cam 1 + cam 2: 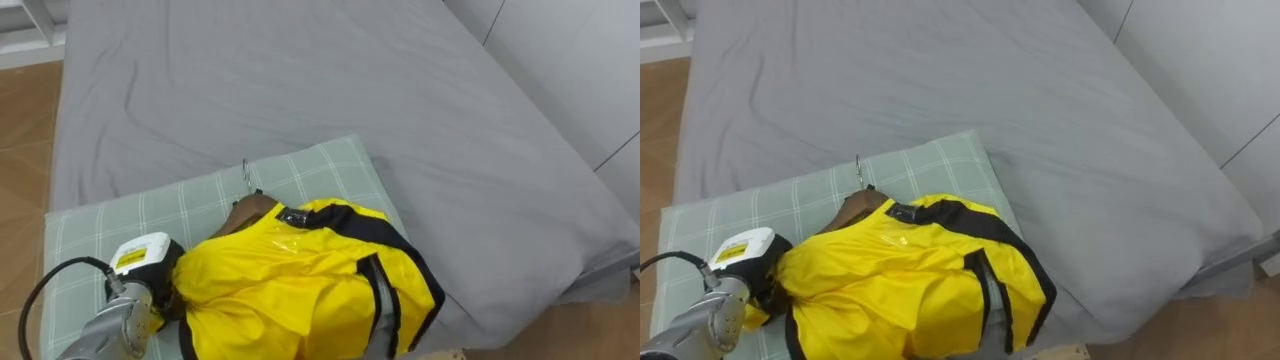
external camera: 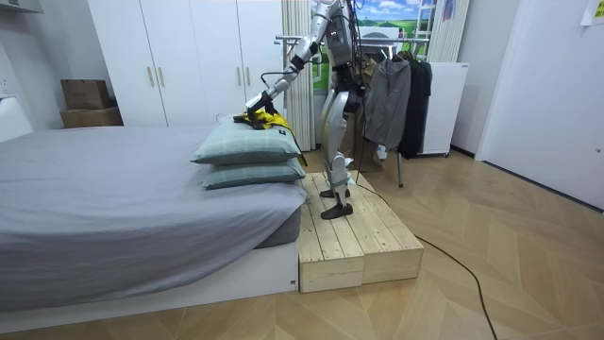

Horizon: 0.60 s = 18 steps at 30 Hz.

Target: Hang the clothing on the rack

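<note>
So the yellow jacket (image 1: 300,290) is lying bunched up on the top green checked pillow (image 1: 200,200), at the near end of the bed (image 1: 350,80) with the grey sheet. It has black trim along the collar and seams and a grey strip down the front. If there's any print or label on it, it's too small for me to read.

There's a brown wooden hanger (image 1: 250,212) tucked into the collar. Its metal hook (image 1: 246,178) sticks out and lies flat on the pillow, pointing away from the robot.

The left hand (image 1: 150,270) comes in from the lower left and sits right up against the jacket's left edge, touching the fabric. The business end of it is buried in the yellow cloth, so honestly I can't tell if it's gripping the jacket or just resting there.

From the room view, the robot stands upright on a low wooden platform (image 2: 354,241) beside the bed, with that arm stretched out over the two stacked pillows. Behind it is a clothes rack (image 2: 396,94) with dark garments on it, and white wardrobes (image 2: 189,57) along the wall.
</note>
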Tool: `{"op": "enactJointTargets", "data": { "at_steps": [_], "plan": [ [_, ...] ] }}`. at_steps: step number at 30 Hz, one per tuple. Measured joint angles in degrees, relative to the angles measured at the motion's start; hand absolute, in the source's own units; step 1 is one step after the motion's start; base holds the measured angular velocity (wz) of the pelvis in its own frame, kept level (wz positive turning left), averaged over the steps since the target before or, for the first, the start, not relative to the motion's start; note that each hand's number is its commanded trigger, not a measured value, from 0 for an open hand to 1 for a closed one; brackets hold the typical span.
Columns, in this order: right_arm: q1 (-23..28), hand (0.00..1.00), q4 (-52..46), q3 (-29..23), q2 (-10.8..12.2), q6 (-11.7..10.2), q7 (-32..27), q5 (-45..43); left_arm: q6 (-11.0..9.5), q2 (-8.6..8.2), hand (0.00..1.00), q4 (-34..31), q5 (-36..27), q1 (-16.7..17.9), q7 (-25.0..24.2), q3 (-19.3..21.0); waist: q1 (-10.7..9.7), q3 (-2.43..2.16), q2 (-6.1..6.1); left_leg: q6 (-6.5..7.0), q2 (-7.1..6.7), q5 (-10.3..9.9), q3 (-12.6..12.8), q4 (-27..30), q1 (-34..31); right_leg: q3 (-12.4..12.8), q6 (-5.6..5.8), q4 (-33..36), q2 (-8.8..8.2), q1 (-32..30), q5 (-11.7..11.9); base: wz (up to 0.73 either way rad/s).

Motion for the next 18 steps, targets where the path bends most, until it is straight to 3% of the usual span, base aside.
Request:
{"op": "enactJointTargets", "data": {
  "at_steps": [18],
  "plan": [
    [0.0,0.00,-0.1,1.6,0.0,-0.2,1.3,0.0,-0.5,-0.31,1.00,0.0,-3.5,0.1,-2.0,0.1,0.3,-0.19,-0.69,0.07,-0.37,0.0,0.2,-1.2,1.6,0.2,0.10,-0.3,-0.11,1.1,-0.1,0.00]
  ]
}}
